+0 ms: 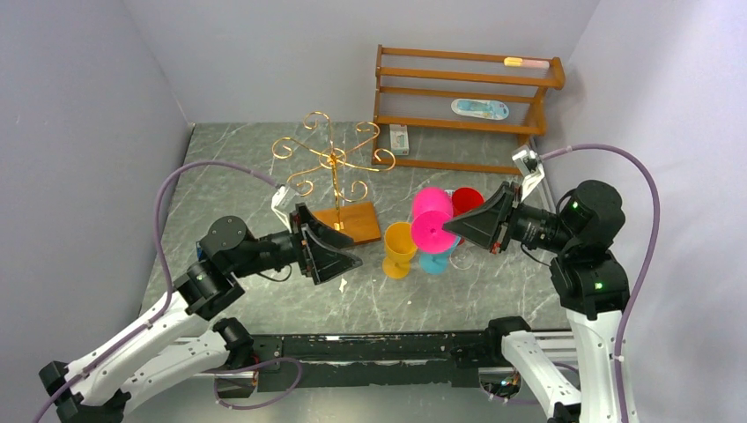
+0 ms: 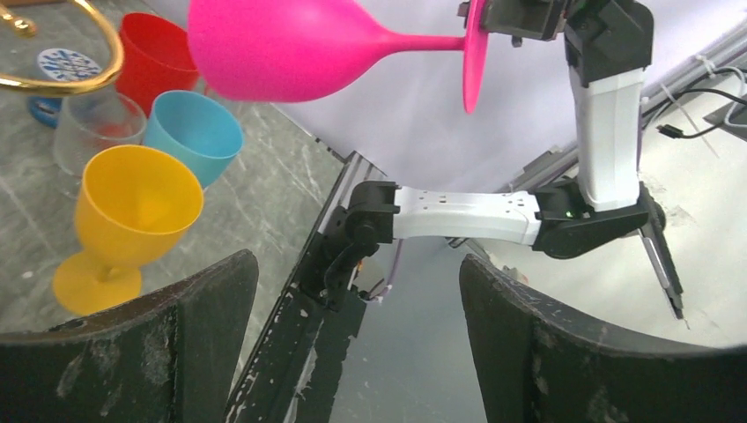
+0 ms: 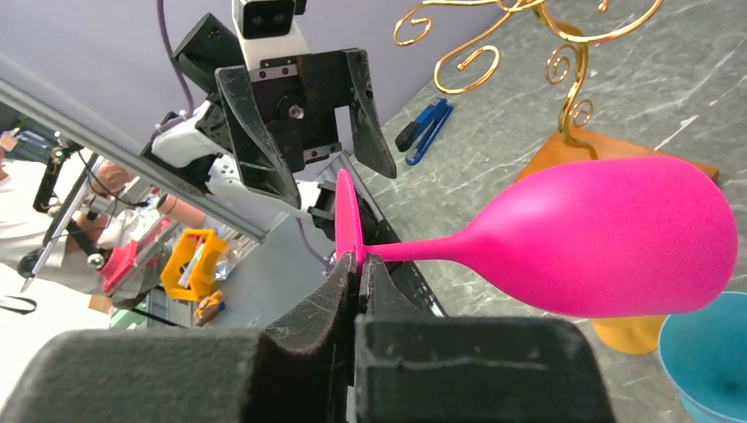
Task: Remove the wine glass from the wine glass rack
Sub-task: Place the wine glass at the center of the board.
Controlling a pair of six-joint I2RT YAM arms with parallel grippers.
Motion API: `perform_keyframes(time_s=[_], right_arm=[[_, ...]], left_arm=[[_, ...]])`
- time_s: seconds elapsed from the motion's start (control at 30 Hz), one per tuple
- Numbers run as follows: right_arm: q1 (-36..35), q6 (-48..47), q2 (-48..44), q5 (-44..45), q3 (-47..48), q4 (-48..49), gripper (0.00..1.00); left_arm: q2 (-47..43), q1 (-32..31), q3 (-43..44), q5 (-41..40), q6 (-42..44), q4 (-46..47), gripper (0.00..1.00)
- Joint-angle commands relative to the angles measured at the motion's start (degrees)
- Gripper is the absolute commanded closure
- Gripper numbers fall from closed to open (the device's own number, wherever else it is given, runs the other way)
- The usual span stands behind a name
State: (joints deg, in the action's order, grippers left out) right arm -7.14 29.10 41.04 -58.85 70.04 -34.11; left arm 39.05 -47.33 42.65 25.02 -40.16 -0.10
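The pink wine glass (image 1: 431, 218) (image 2: 282, 48) (image 3: 608, 233) lies sideways in the air above the cups, apart from the rack. My right gripper (image 1: 447, 226) (image 3: 361, 264) is shut on the rim of its flat foot. The wine glass rack (image 1: 333, 157) (image 3: 564, 53), gold wire with curled arms, stands on its orange-brown base (image 1: 352, 222) at the table's middle left with nothing hanging on the arms that show. My left gripper (image 1: 348, 257) (image 2: 357, 291) is open and empty, just left of the cups, facing the glass's foot.
A yellow goblet (image 1: 398, 249) (image 2: 132, 220), a blue cup (image 1: 433, 262) (image 2: 195, 132), a red cup (image 1: 468, 199) (image 2: 159, 53) and a clear glass (image 2: 92, 128) stand clustered under the pink glass. A brown slatted shelf (image 1: 467, 106) stands at the back right. A blue tool (image 3: 425, 130) lies on the table.
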Motion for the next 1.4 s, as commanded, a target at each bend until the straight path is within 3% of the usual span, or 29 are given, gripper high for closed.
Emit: perform_keyframes(time_s=[0.0,0.23,0.4,0.53,0.7,0.9,1.03,1.37], right_arm=[[0.2,0.5,0.5,-3.7,0.3,-1.8,1.00],[0.0,6.1,4.8,-7.1,3.5,-0.7,1.00],[0.0,0.3,10.9,-7.0,10.7,-8.2,1.00],[-1.9,-4.7,15.9,-1.3,13.4,-14.7,1.00],[-7.6,-1.2,17.0,2.9,11.4,-10.2,1.00],[-25.9,2.6,17.7,16.7,8.1,-3.5,1.00],[-26.6,3.3,17.0,21.8,9.0,-1.4,1.00],[-30.9,5.9,17.2,20.1,3.8,5.3,1.00]], left_arm=[[1.2,0.2,-0.5,5.3,-1.7,7.8,0.12],[2.8,0.3,-0.3,7.7,-1.6,8.7,0.13],[2.3,0.2,-0.2,6.6,-1.0,8.3,0.12],[2.5,0.2,0.0,5.5,-0.2,7.6,0.12],[2.0,0.3,0.8,3.4,1.4,4.2,0.11],[2.2,0.3,2.0,3.1,2.2,2.9,0.10],[1.9,0.2,3.2,3.6,2.1,2.5,0.12],[1.3,0.2,3.7,4.5,1.2,2.4,0.17]])
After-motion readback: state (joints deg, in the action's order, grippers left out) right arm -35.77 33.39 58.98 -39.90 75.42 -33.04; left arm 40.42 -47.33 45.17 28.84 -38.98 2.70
